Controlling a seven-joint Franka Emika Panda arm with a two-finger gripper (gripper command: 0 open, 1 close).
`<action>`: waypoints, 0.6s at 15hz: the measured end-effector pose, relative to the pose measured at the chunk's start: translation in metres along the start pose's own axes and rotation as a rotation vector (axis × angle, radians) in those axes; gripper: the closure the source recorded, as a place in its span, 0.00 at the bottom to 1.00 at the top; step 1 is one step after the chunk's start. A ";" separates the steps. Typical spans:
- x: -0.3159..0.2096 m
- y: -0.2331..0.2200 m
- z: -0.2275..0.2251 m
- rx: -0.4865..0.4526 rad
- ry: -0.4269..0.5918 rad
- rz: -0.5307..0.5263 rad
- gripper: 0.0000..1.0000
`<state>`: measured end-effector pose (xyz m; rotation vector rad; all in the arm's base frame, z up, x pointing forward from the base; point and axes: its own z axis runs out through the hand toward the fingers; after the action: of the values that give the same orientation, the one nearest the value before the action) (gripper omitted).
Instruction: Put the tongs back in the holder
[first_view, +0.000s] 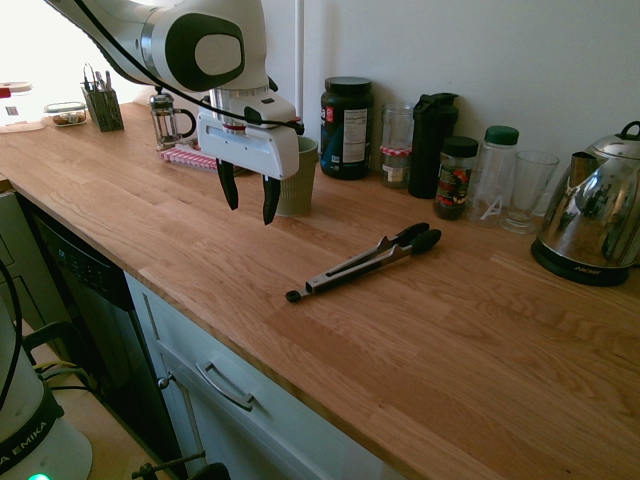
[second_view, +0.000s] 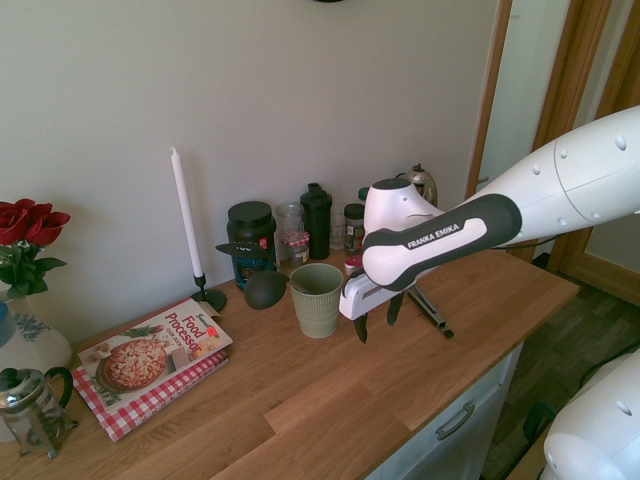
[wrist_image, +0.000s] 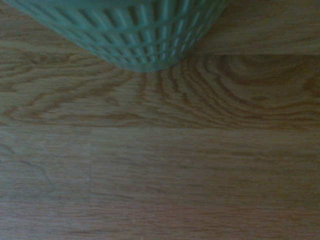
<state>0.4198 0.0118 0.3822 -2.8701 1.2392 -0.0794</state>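
Shown from the first exterior view, the kitchen tongs (first_view: 350, 272) lie flat on the wooden counter (first_view: 460, 340), to the right of the ribbed green utensil cup (first_view: 299, 185) and somewhat nearer the front edge; their black gripping tips point far right, their end knob near left. The gripper (first_view: 251, 215) hangs just in front of the cup, its fingers parted and holding nothing. The chief hazard is the closeness of fingers and cup: a low sideways sweep towards the tongs could nudge or topple the cup. A second is a poor grasp, since the tongs are slim and low; closing too high would miss them, and gripping far from their balance point could let them swing or twist. Their wide, rounded tips might also snag on the rim at insertion, where the dark ladle (second_view: 266, 289) leaning outward on the cup's left side, as seen in the second exterior view, could obstruct entry. Behind the tongs stand a black shaker bottle (first_view: 433, 150), a green-capped bottle (first_view: 493, 175) and a glass tumbler (first_view: 528, 192), with a metal kettle (first_view: 590, 210) farther right; a lift straight up should avoid them, whereas a wide swing might strike the glass.
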 end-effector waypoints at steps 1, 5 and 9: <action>0.000 0.000 0.001 0.000 -0.004 0.002 0.00; 0.022 -0.006 -0.023 0.025 0.011 0.032 0.00; 0.088 0.020 -0.084 0.055 0.042 0.134 0.00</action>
<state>0.4615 -0.0652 0.4686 -2.7446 1.4089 -0.1695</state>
